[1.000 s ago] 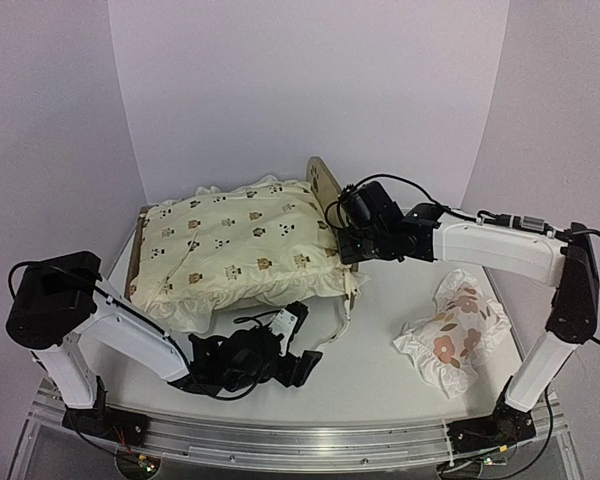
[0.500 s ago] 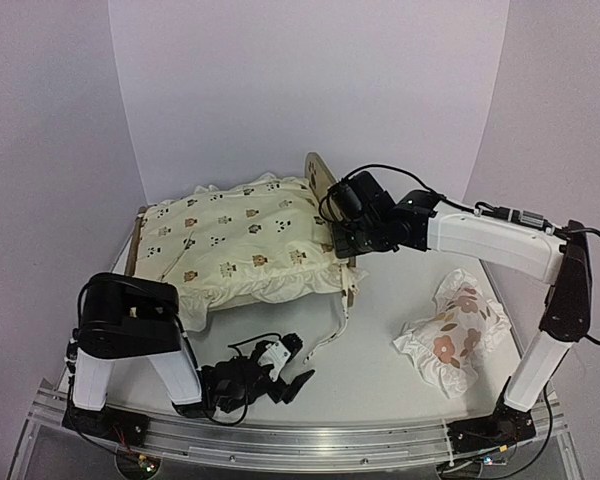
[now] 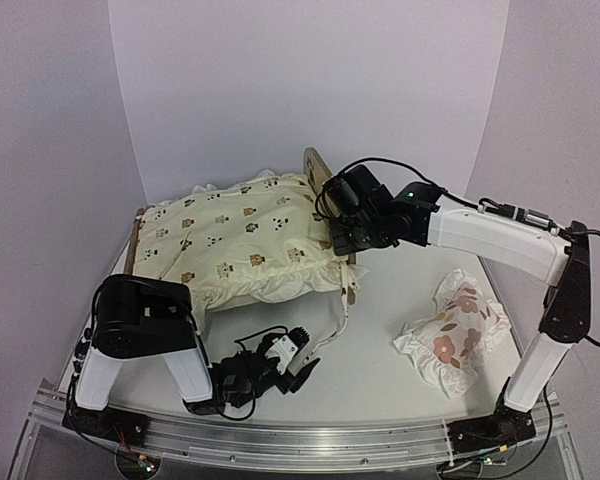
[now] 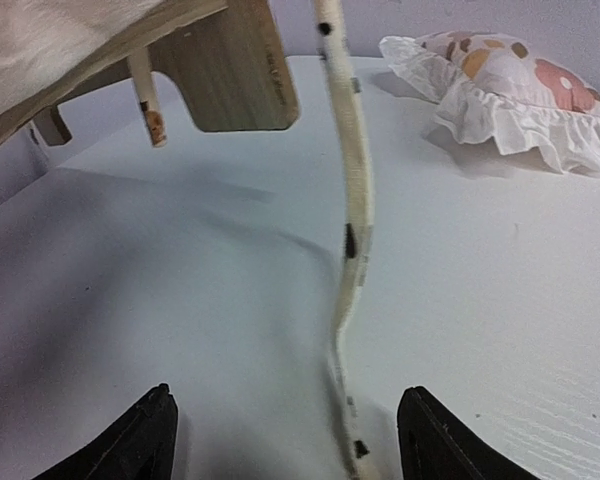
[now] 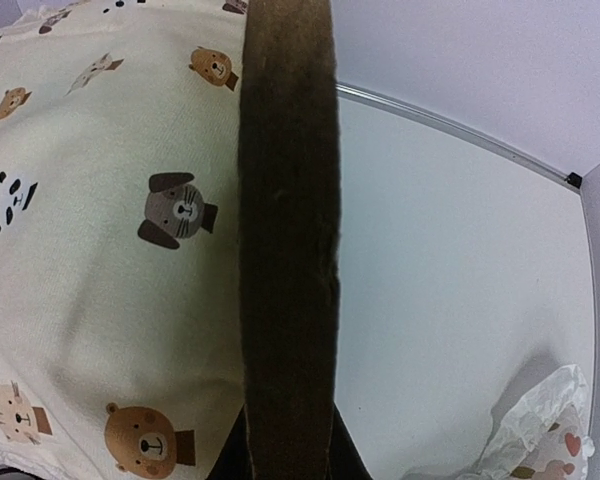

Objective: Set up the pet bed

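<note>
Pet bed (image 3: 323, 170) sitting rear-left on table (image 3: 380, 375), cream cushion (image 3: 235, 240) lying on it. Right gripper (image 3: 345, 238) clamping headboard edge, lifting frame's right end. Left gripper (image 3: 300, 372) hanging released near front, tie string (image 4: 352, 230) dangling ahead. Judging cushion-seating step; next probably left gripper grasping tie string.

A robotics lab, with a bench set up as a small recording booth: a white tabletop (image 3: 380, 335) is boxed in by plain pale panels (image 3: 310, 90) at the back and on both sides. Along its near edge runs an aluminium rail (image 3: 310, 440), and bolted to it are two white-and-black robot arms, the left arm (image 3: 140, 330) and the right arm (image 3: 490, 240), trailing a loose black cable (image 3: 376, 162)
</note>
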Controlling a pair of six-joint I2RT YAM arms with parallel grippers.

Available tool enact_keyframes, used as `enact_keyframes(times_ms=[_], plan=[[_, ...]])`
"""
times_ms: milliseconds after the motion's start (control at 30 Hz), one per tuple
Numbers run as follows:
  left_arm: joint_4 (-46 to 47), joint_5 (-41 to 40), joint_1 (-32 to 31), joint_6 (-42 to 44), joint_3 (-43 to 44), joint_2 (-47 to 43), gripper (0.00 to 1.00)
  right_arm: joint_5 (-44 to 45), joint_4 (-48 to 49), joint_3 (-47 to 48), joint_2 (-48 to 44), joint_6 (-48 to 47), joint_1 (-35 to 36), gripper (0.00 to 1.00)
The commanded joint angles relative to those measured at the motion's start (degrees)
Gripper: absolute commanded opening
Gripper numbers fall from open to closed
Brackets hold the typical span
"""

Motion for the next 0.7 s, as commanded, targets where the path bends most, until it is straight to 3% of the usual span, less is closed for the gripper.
enact_keyframes(times_ms=[0, 233, 433, 667], plan=[[23.5, 2.1, 3.3, -4.2, -2.5, -5.6, 0.72, 4.3, 2.4, 6.4, -1.9, -4.8, 1.1, 0.0], [24.3, 3.4, 3.4, -4.2, -4.3, -8.3, 0.67, 4.0, 1.8, 7.2, -1.4, -4.9, 1.1, 0.0], [24.4, 2.8, 3.6, 1.7, 3.7, -2.3, 0.7, 3.1, 0.5, 7.7, -1.3, -3.2, 1.1, 0.0], [24.4, 0.3, 5.2, 3.9, 9.0, -0.7, 0.62, 3.2, -2.7, 9.7, -0.9, 0.1, 1.5, 0.0]])
